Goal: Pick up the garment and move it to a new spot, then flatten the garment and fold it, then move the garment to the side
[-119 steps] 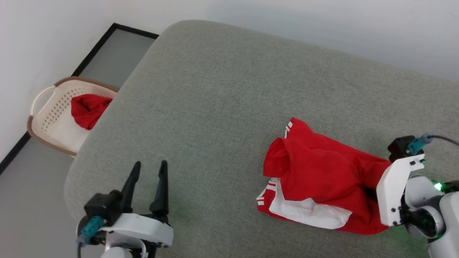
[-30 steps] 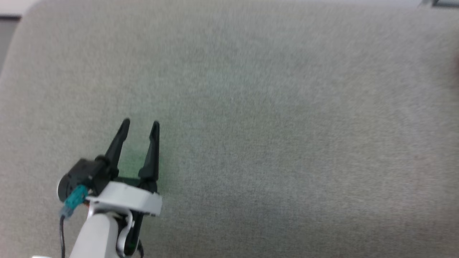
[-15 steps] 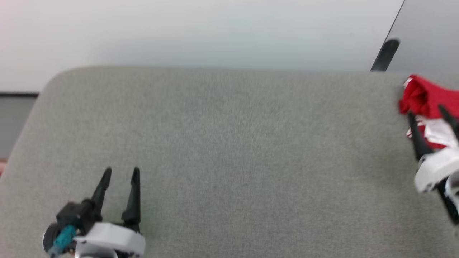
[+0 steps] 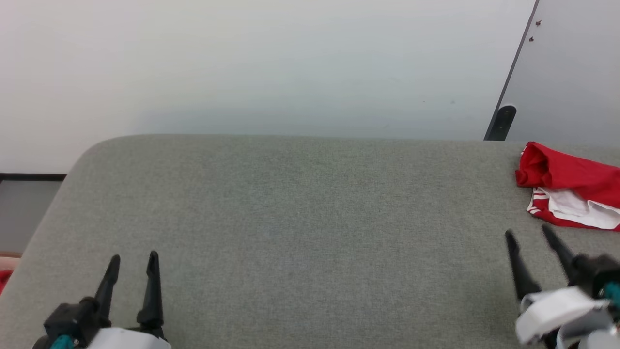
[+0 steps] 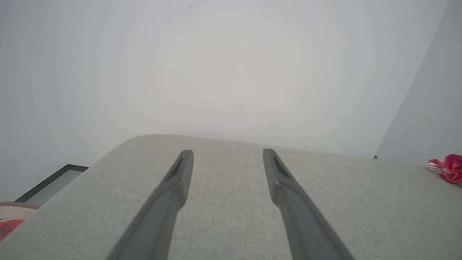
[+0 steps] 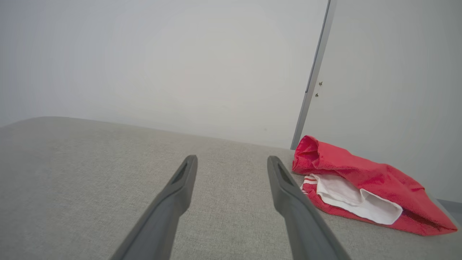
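Seemingly at the end: bright red jersey with white panel and striped trim [image 4: 564,186] set aside at far right of grey fabric-covered surface [image 4: 310,218], loosely folded. Spread and empty: left gripper [image 4: 134,257] and right gripper [image 4: 527,230], the latter near the cloth, not touching. Seemingly nothing left.

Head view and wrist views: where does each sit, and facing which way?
Head view: on the head, looking down across the grey padded surface; left gripper lower left, right gripper lower right, both open.
Left wrist view: left wrist, low along its fingers toward the wall.
Right wrist view: right wrist, same heading, garment right of its fingers.
Shared: garment at right in all.
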`<state>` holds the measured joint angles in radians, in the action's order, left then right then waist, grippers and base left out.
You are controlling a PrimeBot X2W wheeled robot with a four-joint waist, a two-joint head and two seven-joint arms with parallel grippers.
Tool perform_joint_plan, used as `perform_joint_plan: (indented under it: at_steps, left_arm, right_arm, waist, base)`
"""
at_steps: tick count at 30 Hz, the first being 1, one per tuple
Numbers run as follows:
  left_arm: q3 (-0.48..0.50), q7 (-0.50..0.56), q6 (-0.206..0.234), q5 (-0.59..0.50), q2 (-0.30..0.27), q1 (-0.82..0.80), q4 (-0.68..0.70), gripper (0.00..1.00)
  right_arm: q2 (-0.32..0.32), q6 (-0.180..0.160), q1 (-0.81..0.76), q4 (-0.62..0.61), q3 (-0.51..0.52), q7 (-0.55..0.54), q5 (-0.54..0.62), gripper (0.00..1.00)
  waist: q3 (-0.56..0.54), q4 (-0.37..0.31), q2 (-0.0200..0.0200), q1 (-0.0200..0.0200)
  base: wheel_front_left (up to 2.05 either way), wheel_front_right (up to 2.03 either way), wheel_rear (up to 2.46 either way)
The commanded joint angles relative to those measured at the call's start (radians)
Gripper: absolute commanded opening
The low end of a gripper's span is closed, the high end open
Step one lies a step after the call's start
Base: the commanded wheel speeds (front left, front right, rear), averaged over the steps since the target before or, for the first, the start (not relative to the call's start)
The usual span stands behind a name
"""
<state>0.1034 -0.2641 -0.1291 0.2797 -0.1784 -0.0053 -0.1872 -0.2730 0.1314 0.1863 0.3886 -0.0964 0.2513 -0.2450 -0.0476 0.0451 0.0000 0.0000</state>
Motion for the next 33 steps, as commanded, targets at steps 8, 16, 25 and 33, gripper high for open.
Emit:
perform_joint_plan:
  at_steps: [8,16,25,33]
  left_arm:
    - [-0.028,0.001,-0.003,0.014,-0.01,0.055,0.019,1.0]
    - [-0.06,0.001,-0.003,0.054,-0.019,0.086,-0.009,1.0]
    - [-0.083,0.001,-0.003,0.093,-0.031,0.089,-0.033,1.0]
    - [-0.086,0.001,-0.003,0.087,-0.034,0.09,-0.03,1.0]
  right_arm:
    - [0.084,-0.002,-0.138,-0.064,0.02,0.014,0.051,1.0]
    - [0.147,-0.002,-0.2,-0.141,0.068,0.014,0.109,1.0]
    - [0.169,-0.002,-0.22,-0.174,0.088,0.015,0.133,1.0]
    - [0.17,-0.002,-0.217,-0.179,0.099,0.015,0.142,1.0]
  waist:
    - [-0.012,0.006,0.0,0.0]
    - [-0.005,-0.003,0.0,0.0]
    - [0.001,-0.006,0.0,0.0]
    - [0.002,-0.003,0.0,0.0]
  base:
    - [0.0,0.0,0.0]
    - [0.0,0.0,0.0]
    - [0.0,0.0,0.0]
    - [0.0,0.0,0.0]
